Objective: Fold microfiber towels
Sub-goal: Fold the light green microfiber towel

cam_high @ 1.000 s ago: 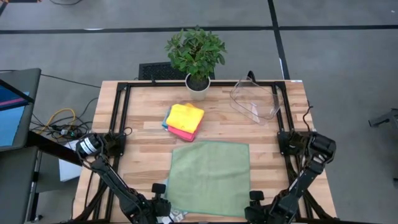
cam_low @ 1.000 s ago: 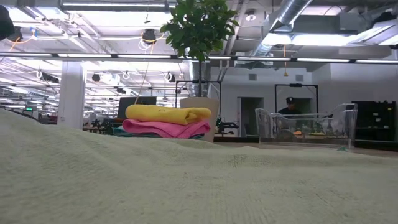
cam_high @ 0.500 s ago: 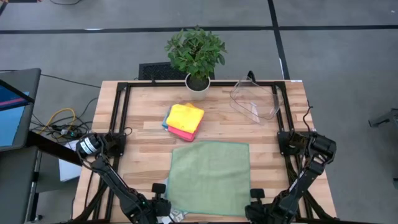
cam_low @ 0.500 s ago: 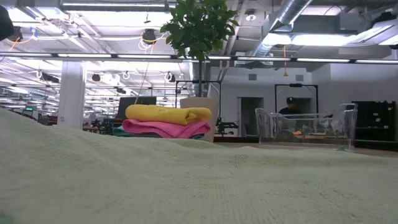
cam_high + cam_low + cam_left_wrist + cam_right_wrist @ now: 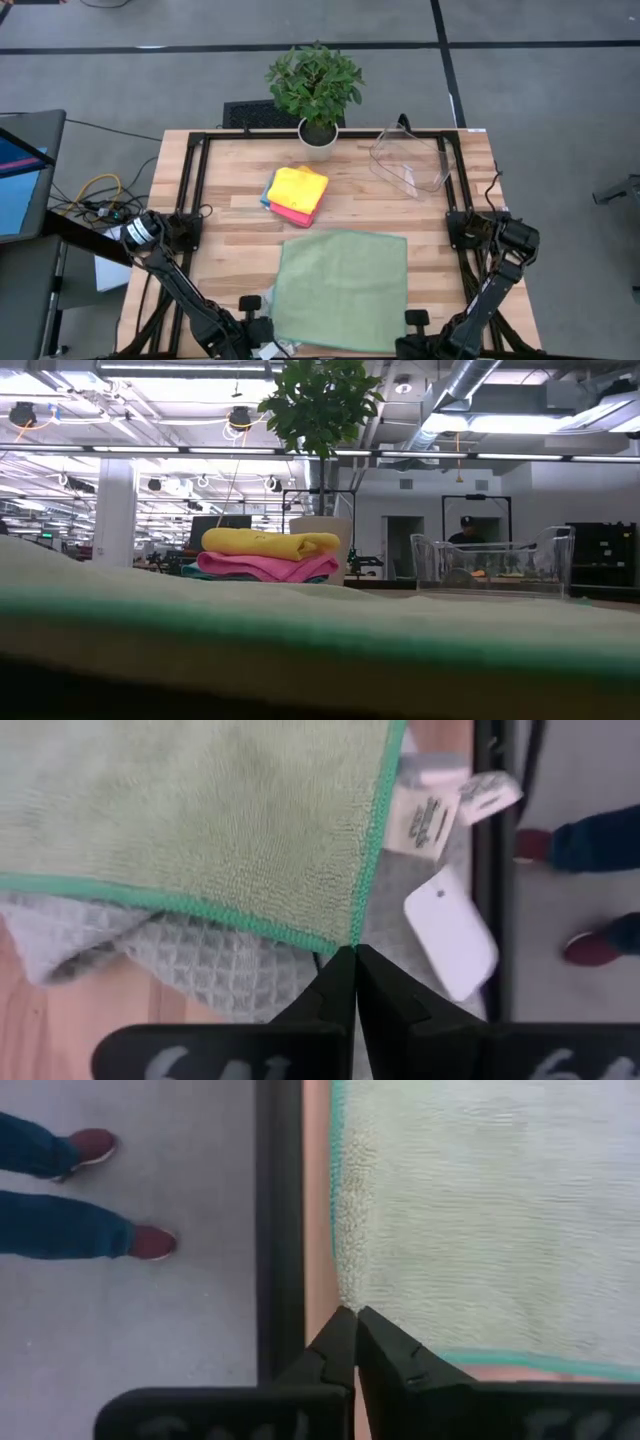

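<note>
A sage green microfiber towel (image 5: 340,290) lies spread across the table's near middle. Its near edge (image 5: 300,635) is raised, and the teal hem shows in the low view. My left gripper (image 5: 355,952) is shut on its near left corner, and my right gripper (image 5: 355,1312) is shut on its near right corner. Both stand at the table's near edge. A folded stack of towels (image 5: 297,193), yellow on pink on blue, rests on the table behind it. My left gripper pinches the towel's near left corner (image 5: 350,935), where two teal hems meet, between its two fingers. The fingers slant down from the near side. The corner hangs above a grey waffle cloth (image 5: 200,955). My right gripper pinches the towel's near right corner (image 5: 345,1295) between its two fingers, slanting down from the near side. The corner is raised off the wood, and the rest of the towel stretches away toward the far side.
A potted plant (image 5: 316,85) stands at the far edge and a clear plastic bin (image 5: 410,160) at the far right. White tags (image 5: 430,815) lie by the grey cloth near the black frame rail (image 5: 280,1230). A person's shoes (image 5: 90,1150) show on the floor beyond the near edge.
My right gripper has risen a little with the towel's near right corner. The towel's near edge has lifted off the table, so its hem and underside now fill the low view. Its far part stays lying on the wood.
</note>
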Tool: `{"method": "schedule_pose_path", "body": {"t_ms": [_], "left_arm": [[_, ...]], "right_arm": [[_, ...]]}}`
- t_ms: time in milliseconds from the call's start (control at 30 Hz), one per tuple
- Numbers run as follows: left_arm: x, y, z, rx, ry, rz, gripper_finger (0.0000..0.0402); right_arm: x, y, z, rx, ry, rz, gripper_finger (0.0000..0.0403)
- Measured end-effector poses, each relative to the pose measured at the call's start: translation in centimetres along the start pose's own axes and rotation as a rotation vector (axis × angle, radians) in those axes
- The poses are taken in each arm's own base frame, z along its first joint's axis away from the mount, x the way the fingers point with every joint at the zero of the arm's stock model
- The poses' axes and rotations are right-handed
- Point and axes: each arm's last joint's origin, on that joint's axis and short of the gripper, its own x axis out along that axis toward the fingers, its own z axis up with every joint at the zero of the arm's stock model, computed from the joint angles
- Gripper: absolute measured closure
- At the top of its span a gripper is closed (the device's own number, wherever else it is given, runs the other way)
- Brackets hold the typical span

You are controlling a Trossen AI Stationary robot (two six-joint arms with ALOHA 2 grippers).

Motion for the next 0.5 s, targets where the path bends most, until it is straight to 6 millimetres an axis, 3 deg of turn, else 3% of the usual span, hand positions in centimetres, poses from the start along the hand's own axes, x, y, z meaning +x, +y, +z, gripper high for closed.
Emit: {"method": "schedule_pose_path", "body": {"t_ms": [200,500], "left_arm": [[-2.2,0.4,0.9,-0.034,-0.091,-0.01,0.0401],[-2.4,1.3,2.2,-0.021,-0.07,-0.026,0.0401]], "right_arm": [[-1.0,0.3,0.4,0.039,-0.003,-0.018,0.0382],[-2.5,-0.4,0.8,0.168,-0.039,-0.049,0.0381]]}}
